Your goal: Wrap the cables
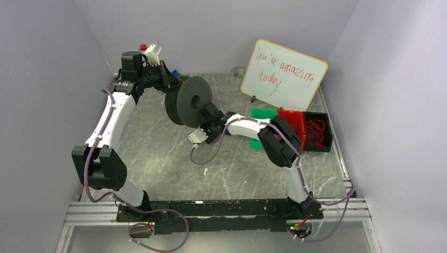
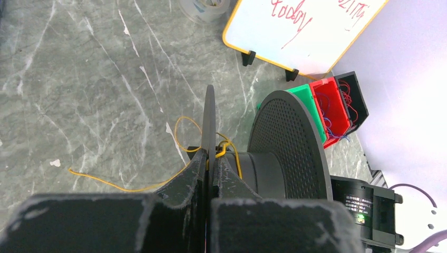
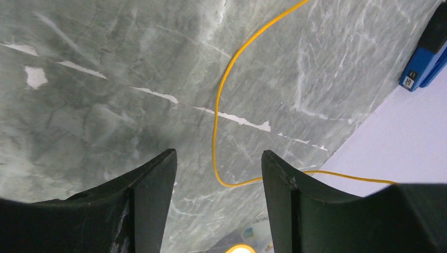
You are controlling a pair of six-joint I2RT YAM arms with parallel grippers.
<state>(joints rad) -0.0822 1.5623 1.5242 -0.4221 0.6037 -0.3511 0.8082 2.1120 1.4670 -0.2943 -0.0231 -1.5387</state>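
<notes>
Cable (image 3: 214, 132) one, spool (image 1: 184, 92) one, whiteboard (image 1: 284, 74) one

We're seeing smooth white curved shells on the left arm (image 1: 113, 118) and the right arm (image 1: 245, 126), chunky black joint housings (image 1: 103, 168) and thick purple cables (image 1: 202, 163) alongside. The right gripper (image 3: 219, 158) shows matte black fingers (image 3: 147, 184), scuffed grey.

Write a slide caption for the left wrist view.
Left gripper shut on the near flange of the black spool, the yellow cable trailing from its hub across the grey marbled table.
</notes>
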